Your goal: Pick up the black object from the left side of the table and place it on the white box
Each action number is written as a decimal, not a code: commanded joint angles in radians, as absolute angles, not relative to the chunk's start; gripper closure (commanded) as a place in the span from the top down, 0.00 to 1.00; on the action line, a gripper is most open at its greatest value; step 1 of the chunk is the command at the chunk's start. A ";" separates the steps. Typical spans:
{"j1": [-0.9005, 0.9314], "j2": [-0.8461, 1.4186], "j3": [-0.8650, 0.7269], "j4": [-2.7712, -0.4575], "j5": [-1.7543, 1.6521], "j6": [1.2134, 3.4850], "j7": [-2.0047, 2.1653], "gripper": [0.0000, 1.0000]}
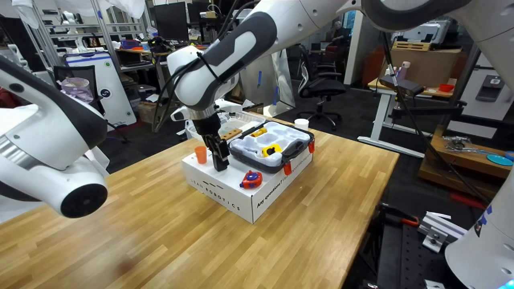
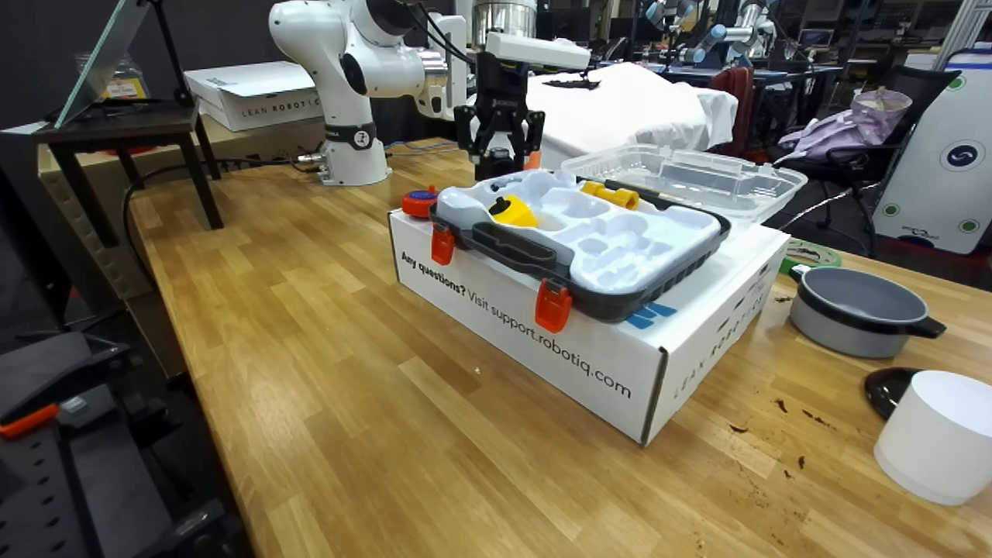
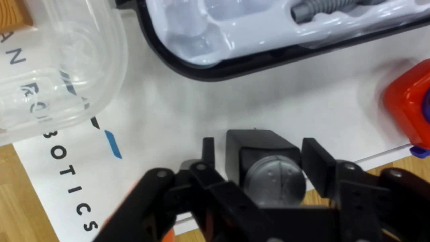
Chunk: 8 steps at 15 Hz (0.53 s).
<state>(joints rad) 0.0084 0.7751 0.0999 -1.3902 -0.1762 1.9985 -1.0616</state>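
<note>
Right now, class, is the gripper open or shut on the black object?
The gripper is open: in the wrist view, a strip of white box shows between one finger and the black object.

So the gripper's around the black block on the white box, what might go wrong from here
When the gripper lifts, the finger near one side of the black block might drag or tip it. The block sits near an edge of the white box, so a nudge could push it off. The orange cup close beside the gripper may get knocked.
</note>
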 commanded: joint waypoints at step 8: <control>-0.004 0.804 0.115 -1.347 -0.164 2.000 -1.099 1.00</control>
<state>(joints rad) 0.0084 0.7967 0.1017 -1.3645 -0.1753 2.0001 -1.0665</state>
